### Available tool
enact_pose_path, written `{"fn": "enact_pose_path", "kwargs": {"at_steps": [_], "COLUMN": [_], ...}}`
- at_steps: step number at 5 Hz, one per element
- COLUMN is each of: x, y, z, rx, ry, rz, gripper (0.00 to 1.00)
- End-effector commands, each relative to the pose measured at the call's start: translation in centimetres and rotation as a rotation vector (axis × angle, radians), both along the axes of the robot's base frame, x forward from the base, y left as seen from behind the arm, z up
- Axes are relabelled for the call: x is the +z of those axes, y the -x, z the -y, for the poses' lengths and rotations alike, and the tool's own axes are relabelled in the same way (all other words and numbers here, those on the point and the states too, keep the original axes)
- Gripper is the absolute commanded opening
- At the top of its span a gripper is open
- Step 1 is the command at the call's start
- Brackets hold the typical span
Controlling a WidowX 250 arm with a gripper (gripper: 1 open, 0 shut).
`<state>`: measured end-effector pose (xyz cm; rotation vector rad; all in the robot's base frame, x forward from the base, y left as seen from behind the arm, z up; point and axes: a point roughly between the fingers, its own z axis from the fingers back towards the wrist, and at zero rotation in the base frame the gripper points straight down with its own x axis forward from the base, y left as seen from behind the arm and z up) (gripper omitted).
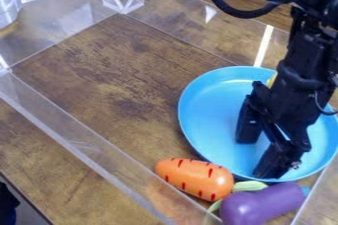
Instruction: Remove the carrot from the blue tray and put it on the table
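Gripper (266, 143) is hanging over the blue tray (211, 112) with its black fingers (248, 125) spread wide and pointing down, gripping nothing. Off the tray, the carrot (195, 178) is lying on the table (119, 71) just beside the tray's near rim, close to the clear acrylic wall (79, 135). A purple eggplant (264, 204) is resting next to the carrot's leafy end.
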<state>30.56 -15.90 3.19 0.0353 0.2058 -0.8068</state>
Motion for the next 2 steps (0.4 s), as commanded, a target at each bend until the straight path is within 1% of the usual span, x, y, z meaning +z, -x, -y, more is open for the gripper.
{"fn": "enact_pose_path", "kwargs": {"at_steps": [1, 2], "x": [2.11, 1.64], "y": [0.06, 0.01], "z": [1.69, 1.97], "rx": [-0.043, -0.049], "ry": [0.035, 0.032], "rz": [0.068, 0.067], "gripper": [1.0, 1.0]}}
